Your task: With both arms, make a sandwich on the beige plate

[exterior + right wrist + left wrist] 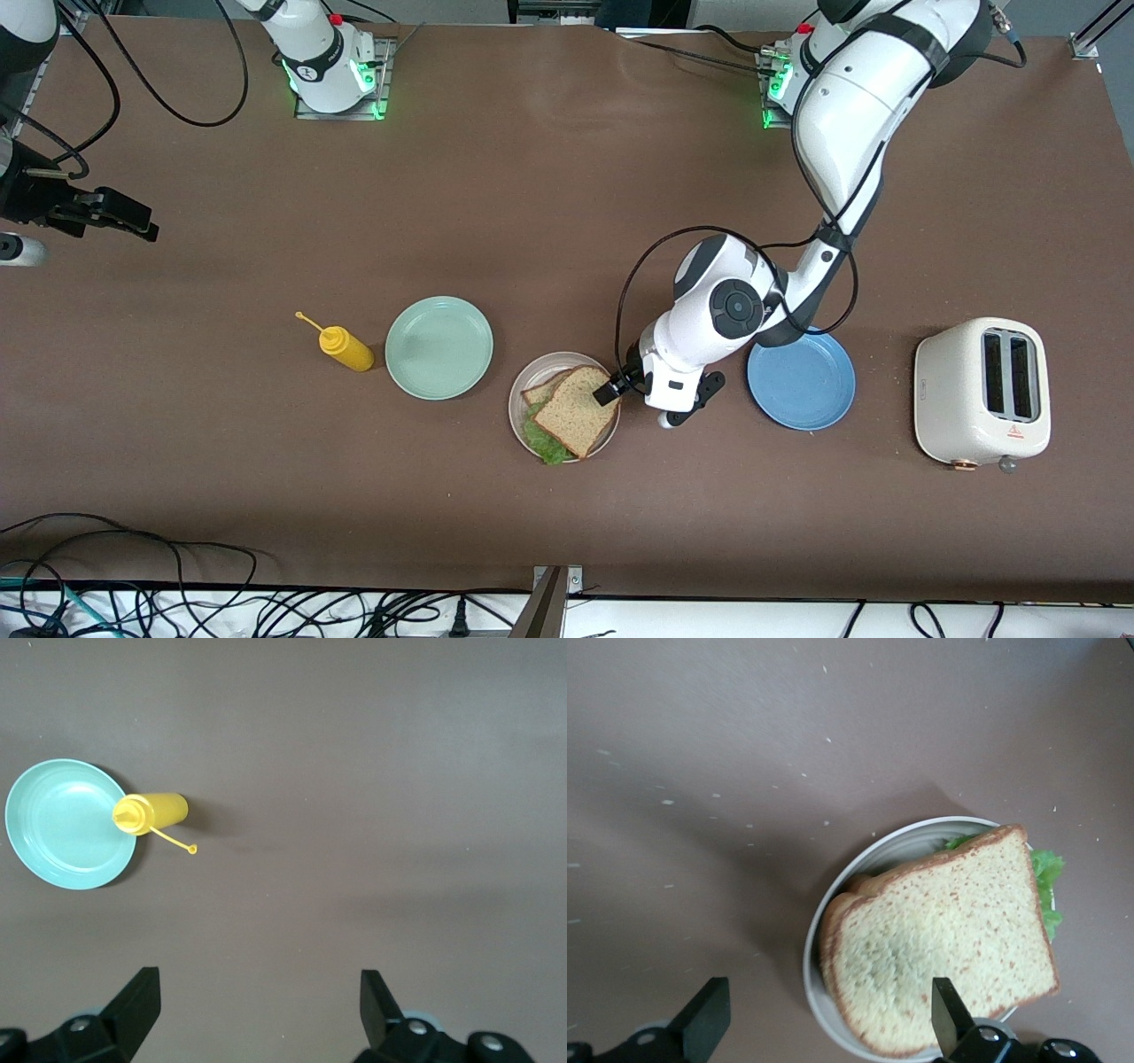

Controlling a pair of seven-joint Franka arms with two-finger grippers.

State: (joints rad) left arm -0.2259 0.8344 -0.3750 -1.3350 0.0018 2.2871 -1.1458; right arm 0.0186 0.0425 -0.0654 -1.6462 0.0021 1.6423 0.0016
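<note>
the sandwich [574, 409] is seen assembled on the beige plate [523, 390]: top slice of bread over a lower slice, lettuce [542, 443] showing at the edge nearer the front camera. the top slice is laid skewed, one corner overhanging the plate rim on the side toward the left arm's end of the bench.

left end effector [640, 400] is found raised, clear above that overhanging corner; one finger [608, 392] appears over the crust, not touching it. in the left wrist view the end effector [824, 1014] is spread wide, nothing held, with the sandwich [943, 948] lying just ahead of it, mostly in front of one fingertip [946, 1008] rather than centred between the two. the left arm is reached well out from its base, wrist bent down over the gap between the beige plate and the blue plate [802, 383].

right end effector [111, 213] is parked well apart, toward the right arm's end of the bench, fully spread and empty; that arm is judged to be waiting. only the green plate [66, 824] and the yellow squeeze bottle [151, 812] are seen ahead of it.

judgement: stacking looks done; the left arm is by far the nearer one. a move away is what is called for; at this height it should not shift the top slice.
</note>
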